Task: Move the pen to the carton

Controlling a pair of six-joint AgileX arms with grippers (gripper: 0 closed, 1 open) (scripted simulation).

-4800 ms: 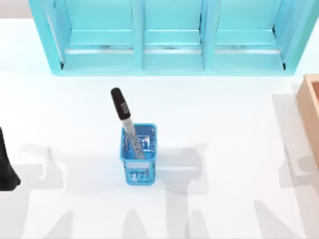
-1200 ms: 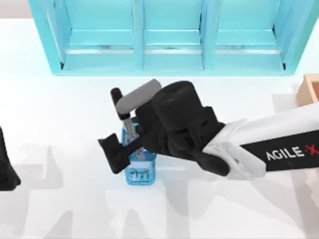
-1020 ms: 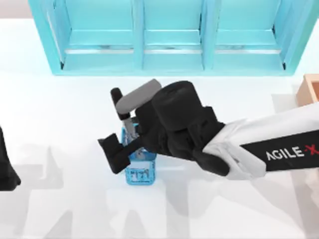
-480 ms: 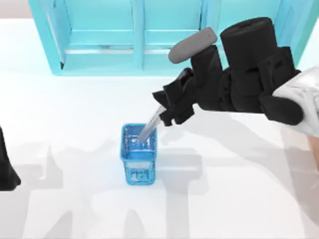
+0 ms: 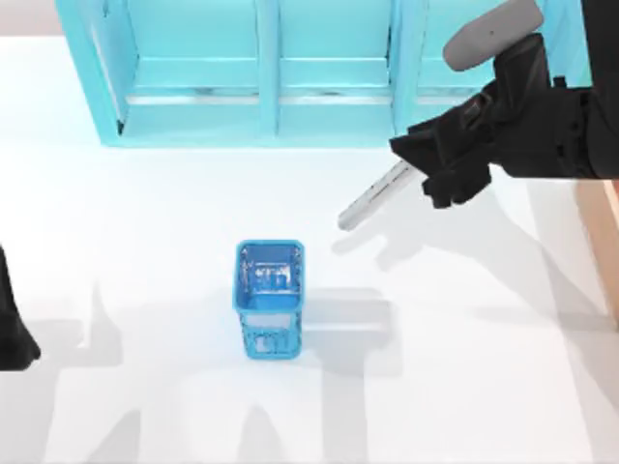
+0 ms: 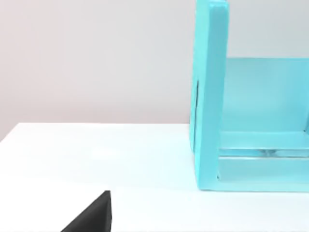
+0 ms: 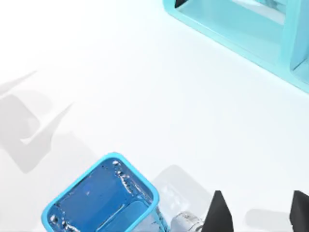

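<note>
My right gripper is up in the air at the back right, shut on the black-capped end of the pen. The silver-grey barrel slants down and left from the fingers, clear of the blue mesh cup. The tan carton shows as a strip at the right edge, partly under my right arm. In the right wrist view the cup lies below, with the pen barrel beside two dark fingertips. My left arm is parked at the left edge.
The big turquoise shelf unit spans the back of the white table, right behind my right arm. The left wrist view faces the shelf's side wall. Open tabletop lies between the cup and the carton.
My right arm came in, closed on the pen standing in the blue cup, lifted it out and carried it up and to the right toward the carton. The cup stayed put.
</note>
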